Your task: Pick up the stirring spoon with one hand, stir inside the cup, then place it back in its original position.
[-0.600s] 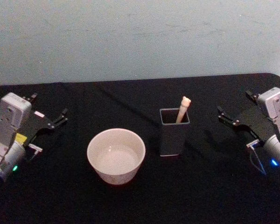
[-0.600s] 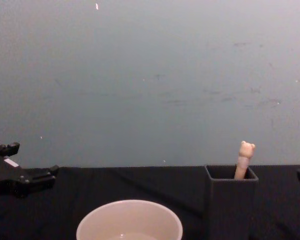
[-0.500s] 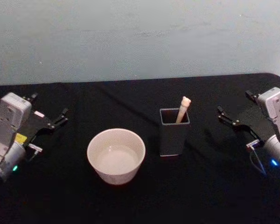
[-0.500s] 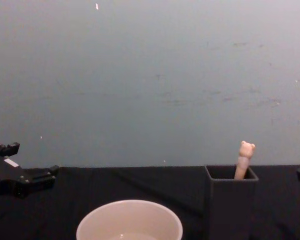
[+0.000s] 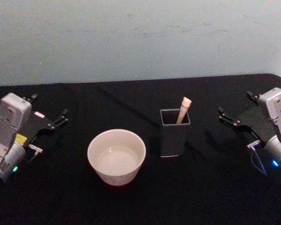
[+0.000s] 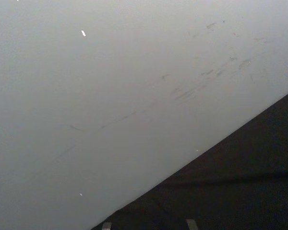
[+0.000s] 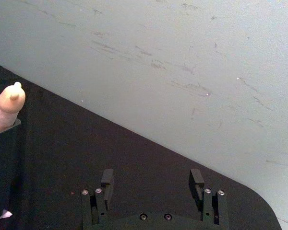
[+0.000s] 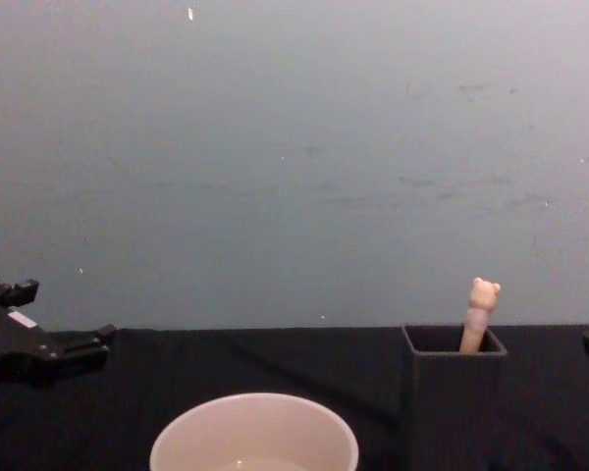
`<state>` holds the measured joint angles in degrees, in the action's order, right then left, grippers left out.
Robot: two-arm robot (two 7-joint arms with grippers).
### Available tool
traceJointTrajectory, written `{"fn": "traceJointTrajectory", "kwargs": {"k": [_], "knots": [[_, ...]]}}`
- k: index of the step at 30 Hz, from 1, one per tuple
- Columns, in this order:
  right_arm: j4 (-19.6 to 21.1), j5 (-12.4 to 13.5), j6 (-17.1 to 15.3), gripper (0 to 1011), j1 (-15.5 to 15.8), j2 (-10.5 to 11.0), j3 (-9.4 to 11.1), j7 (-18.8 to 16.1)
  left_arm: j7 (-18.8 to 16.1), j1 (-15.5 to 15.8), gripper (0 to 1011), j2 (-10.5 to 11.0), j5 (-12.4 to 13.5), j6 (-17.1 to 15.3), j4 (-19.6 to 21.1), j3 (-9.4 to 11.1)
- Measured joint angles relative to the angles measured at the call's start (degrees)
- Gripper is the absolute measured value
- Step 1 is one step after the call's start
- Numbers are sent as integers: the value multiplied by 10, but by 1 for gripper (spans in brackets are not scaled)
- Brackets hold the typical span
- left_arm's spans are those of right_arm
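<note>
stirring spoon [image 5: 183, 110]: beige handle topped by a little bear head; only the upper handle shows, the bowl and neck are hidden.
spoon pose: nearly upright, leaning a little toward the robot's right, resting against the far right corner of the dark grey square holder [image 5: 172, 140]; the bear head [image 8: 484, 291] stands above the rim.
cup [image 5: 113, 177]: wide, round, cream-white, thin rim, upright, mouth open upward; pale inside.
cup place: on the black surface [image 5: 131, 101], just beside the holder on the robot's left and slightly nearer the robot, apart from it.
</note>
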<state>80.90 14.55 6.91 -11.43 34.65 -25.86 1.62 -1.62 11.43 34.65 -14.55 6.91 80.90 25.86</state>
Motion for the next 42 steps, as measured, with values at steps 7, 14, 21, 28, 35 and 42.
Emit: {"fn": "traceJointTrajectory", "kwargs": {"k": [7,14,21,28,35,42], "knots": [[0,0,0,1002,0,0,0,0,0,0,1001,0,0,0,0,0],[0,0,0,1002,0,0,0,0,0,0,1001,0,0,0,0,0],[0,0,0,1002,0,0,0,0,0,0,1001,0,0,0,0,0],[-1,0,-1,1002,0,-3,5,-4,0,0,1001,0,0,0,0,0],[9,23,-10,1002,7,-3,23,-35,0,0,1001,0,0,0,0,0],[59,75,-32,1002,42,20,49,-92,0,0,1001,0,0,0,0,0]]}}
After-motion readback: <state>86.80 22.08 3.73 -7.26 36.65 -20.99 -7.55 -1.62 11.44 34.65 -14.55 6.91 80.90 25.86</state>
